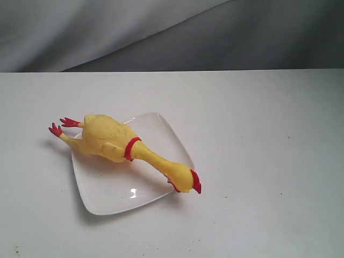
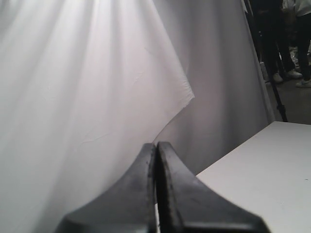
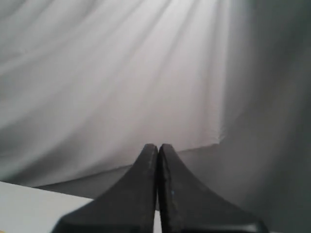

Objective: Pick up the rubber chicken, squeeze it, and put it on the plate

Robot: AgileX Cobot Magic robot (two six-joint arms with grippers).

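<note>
Closest to each wrist camera, the left end effector (image 2: 156, 146) and the right end effector (image 3: 158, 146) are both clenched. Their dark fingers are pressed flat together, gripping nothing, and they face a pale cloth backdrop (image 2: 73, 97). Out on the white counter (image 1: 258, 161), the rubber chicken (image 1: 110, 140) lies diagonally across the plate (image 1: 107, 193), its red feet past one corner and its head overhanging the opposite edge.

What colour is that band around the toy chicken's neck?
Red. The band on the yellow rubber chicken shows best in the exterior view.
</note>
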